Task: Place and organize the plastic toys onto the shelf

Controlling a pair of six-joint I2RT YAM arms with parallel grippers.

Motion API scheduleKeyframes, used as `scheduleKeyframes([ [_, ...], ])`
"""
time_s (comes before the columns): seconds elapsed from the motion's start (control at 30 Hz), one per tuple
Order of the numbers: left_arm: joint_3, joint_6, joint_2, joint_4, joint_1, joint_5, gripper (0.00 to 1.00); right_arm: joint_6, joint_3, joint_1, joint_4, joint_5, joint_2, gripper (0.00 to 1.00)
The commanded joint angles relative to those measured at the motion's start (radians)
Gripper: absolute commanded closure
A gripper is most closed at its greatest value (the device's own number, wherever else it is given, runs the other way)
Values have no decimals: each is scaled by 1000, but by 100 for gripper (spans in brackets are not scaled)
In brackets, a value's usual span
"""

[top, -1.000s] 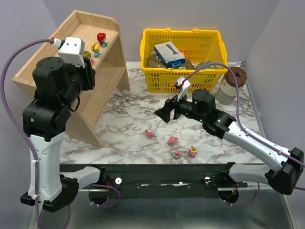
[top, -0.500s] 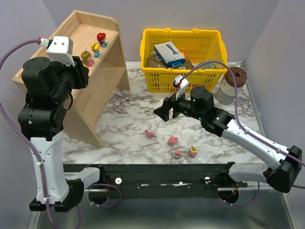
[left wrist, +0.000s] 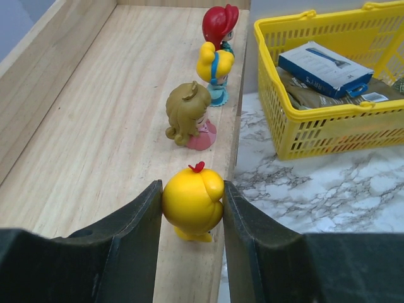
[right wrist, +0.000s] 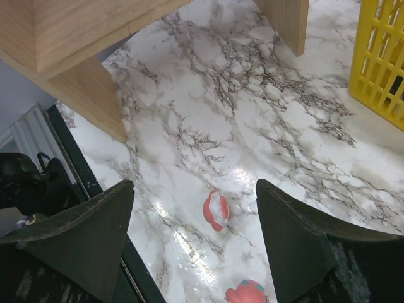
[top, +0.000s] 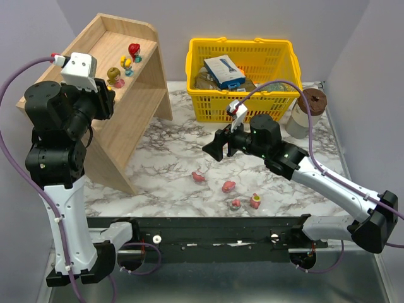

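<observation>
My left gripper [left wrist: 192,211] is shut on a round yellow toy [left wrist: 192,201], held upright at the front edge of the light-wood shelf's [left wrist: 95,126] upper tier. Beyond it stand an olive-haired toy [left wrist: 188,113], a yellow-and-blue toy [left wrist: 214,66] and a red-haired toy [left wrist: 219,22] in a row. The top view shows the shelf [top: 136,107] and left gripper [top: 105,100] at far left. My right gripper [top: 211,150] is open and empty above the marble, over a red-and-white toy [right wrist: 216,210]. A pink toy [right wrist: 246,293] lies nearer. Several toys lie on the table [top: 228,186].
A yellow shopping basket [top: 243,108] with boxes and packets stands at the back centre. A pale jar with a brown lid [top: 306,110] is to its right. The black rail [top: 208,230] runs along the near table edge.
My left wrist has drawn back to the left along the shelf, uncovering the olive-haired toy in the top view. My right gripper has barely moved. The table toys have not moved.
</observation>
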Motion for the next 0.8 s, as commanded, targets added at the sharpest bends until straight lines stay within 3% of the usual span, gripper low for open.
scheduleKeyframes([
  [0.0, 5, 71, -34, 55, 9, 67, 99, -14, 28, -3, -21, -15, 7, 14],
  [0.77, -38, 37, -6, 73, 75, 66, 90, -29, 45, -3, -21, -20, 29, 14],
])
